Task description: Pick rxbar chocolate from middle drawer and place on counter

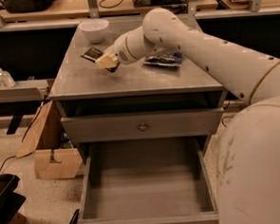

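Observation:
The rxbar chocolate [92, 54], a small flat black bar, lies on the counter [128, 81] at its back left. My gripper [106, 62] hovers low over the counter, around the bar's middle; whether it touches the bar does not show. The white arm reaches in from the right across the counter. The middle drawer [147, 185] is pulled fully out below, and its grey floor is bare.
A white bowl [94, 29] stands at the counter's back left, behind the bar. A crinkled blue chip bag [163, 60] lies under the arm at mid-right. A closed drawer front with a round knob [143, 127] sits above the open drawer. Cardboard boxes [52, 159] stand on the floor at left.

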You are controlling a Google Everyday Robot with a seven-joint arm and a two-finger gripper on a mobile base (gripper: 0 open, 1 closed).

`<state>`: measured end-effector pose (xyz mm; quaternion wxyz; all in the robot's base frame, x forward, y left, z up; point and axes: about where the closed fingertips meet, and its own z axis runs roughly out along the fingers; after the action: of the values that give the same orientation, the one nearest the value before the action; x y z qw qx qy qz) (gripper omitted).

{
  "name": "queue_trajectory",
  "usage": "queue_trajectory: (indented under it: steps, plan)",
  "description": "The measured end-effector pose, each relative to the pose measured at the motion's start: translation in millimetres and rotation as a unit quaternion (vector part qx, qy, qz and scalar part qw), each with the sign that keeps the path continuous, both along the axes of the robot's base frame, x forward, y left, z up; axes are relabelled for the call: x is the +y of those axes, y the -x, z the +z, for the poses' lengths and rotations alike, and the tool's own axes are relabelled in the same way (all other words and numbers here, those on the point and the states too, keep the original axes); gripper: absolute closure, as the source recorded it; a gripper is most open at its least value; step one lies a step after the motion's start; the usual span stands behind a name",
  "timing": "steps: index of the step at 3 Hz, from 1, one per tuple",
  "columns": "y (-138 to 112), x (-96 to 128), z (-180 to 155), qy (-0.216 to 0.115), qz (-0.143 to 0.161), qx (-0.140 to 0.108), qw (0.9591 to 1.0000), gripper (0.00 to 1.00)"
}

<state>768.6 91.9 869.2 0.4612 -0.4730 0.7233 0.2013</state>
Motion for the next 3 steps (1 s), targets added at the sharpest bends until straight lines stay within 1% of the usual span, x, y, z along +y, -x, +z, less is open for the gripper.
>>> queue_trajectory:
  steps: [2,3]
  plan:
    - [0.8,5.0,-3.1,0.000,0.004,0.002,1.0000,0.04]
    - [1.1,6.3,-4.0,0.000,0.005,0.003,1.0000,0.00]
